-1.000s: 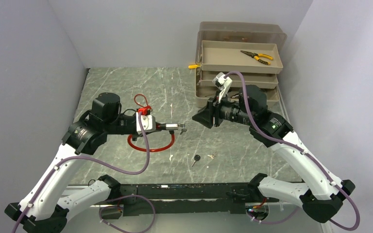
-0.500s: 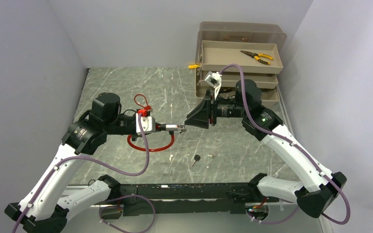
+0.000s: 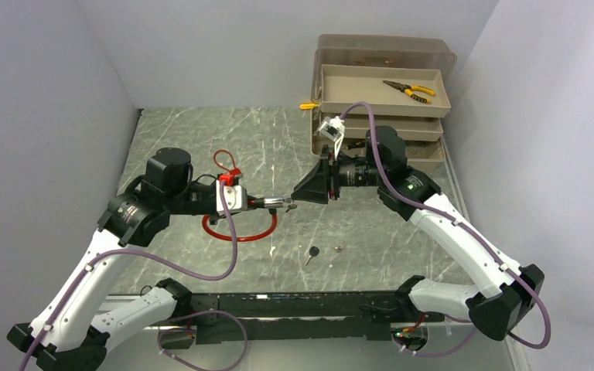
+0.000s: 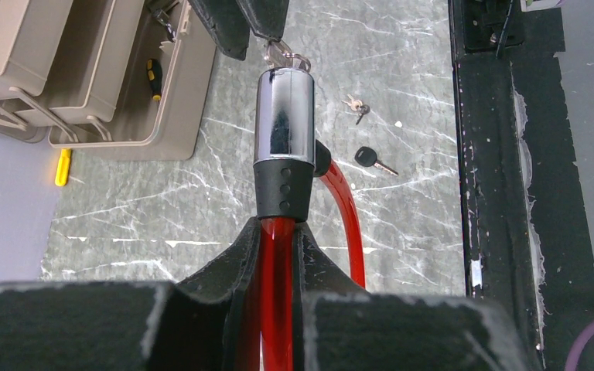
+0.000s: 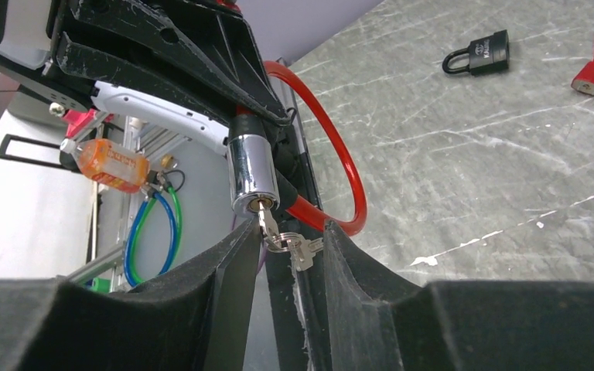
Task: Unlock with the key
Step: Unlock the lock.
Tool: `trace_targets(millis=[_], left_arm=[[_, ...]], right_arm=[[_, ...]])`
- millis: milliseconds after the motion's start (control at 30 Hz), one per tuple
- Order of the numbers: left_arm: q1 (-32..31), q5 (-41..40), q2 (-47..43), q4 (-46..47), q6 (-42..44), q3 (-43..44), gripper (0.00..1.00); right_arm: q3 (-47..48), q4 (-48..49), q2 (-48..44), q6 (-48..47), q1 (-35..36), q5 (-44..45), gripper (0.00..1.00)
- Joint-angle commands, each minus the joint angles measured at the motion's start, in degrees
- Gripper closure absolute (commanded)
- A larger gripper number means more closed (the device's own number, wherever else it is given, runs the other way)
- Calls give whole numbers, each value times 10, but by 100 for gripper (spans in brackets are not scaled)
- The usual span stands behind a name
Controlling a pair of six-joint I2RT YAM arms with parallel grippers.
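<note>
My left gripper (image 4: 280, 239) is shut on the red cable (image 4: 344, 201) of a cable lock, just behind its chrome cylinder (image 4: 282, 116), and holds it level above the table (image 3: 276, 202). A small silver key (image 5: 266, 222) sits in the cylinder's keyhole (image 5: 250, 174), with a ring and a second key (image 5: 303, 251) hanging from it. My right gripper (image 5: 286, 239) is open, one finger on each side of the key, not closed on it. In the top view it (image 3: 300, 197) meets the cylinder's tip.
A black-headed key (image 3: 312, 253) and a small key pair (image 3: 339, 248) lie on the table below the lock. A black padlock (image 5: 479, 56) and a red padlock (image 5: 592, 77) lie further off. The tan tool trays (image 3: 379, 93) with pliers (image 3: 408, 90) stand at the back right.
My right gripper has moved left from near the trays to the lock's tip, and its fingers now straddle the key. The left arm and the lock have stayed still.
</note>
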Motion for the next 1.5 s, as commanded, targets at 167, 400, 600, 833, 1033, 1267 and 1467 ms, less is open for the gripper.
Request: trace_targets(millis=[167, 400, 600, 833, 1033, 1267, 1467], left_arm=[[-2, 24, -6, 36, 1, 31, 100], [-2, 22, -5, 43, -3, 29, 100], [-2, 22, -5, 43, -3, 31, 100], [-3, 12, 0, 35, 22, 35, 100], [-31, -42, 14, 14, 96, 58, 100], [-112, -140, -28, 71, 191, 13, 100], [-160, -199, -72, 133, 275, -45, 100]], right_arm=[[-5, 50, 8, 12, 9, -30, 70], [-18, 58, 1, 17, 17, -46, 74], [-15, 62, 6, 23, 17, -46, 88], [-19, 118, 22, 95, 17, -62, 100], [-9, 94, 46, 146, 17, -26, 100], [-41, 157, 59, 253, 16, -17, 100], [-56, 215, 74, 341, -6, -38, 100]])
